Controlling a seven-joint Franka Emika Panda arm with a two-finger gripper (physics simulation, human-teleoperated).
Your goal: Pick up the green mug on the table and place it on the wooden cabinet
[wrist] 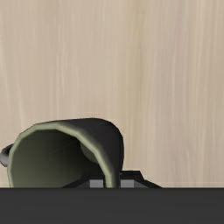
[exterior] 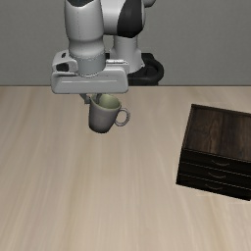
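A green mug (exterior: 106, 116) hangs tilted under my gripper (exterior: 101, 98) in the exterior view, its handle pointing to that view's right. The fingers grip its rim from two sides. In the wrist view the mug (wrist: 66, 153) sits right against my gripper (wrist: 112, 182), its open mouth and pale inside facing the camera, with the wall away from the handle pinched between the fingers. The dark wooden cabinet (exterior: 218, 149) with drawer fronts stands on the table at the exterior view's right, well apart from the mug.
The light wooden table (exterior: 59, 186) stretches wide around the mug and in front of it. The robot's base (exterior: 147, 71) stands behind the gripper at the table's far edge.
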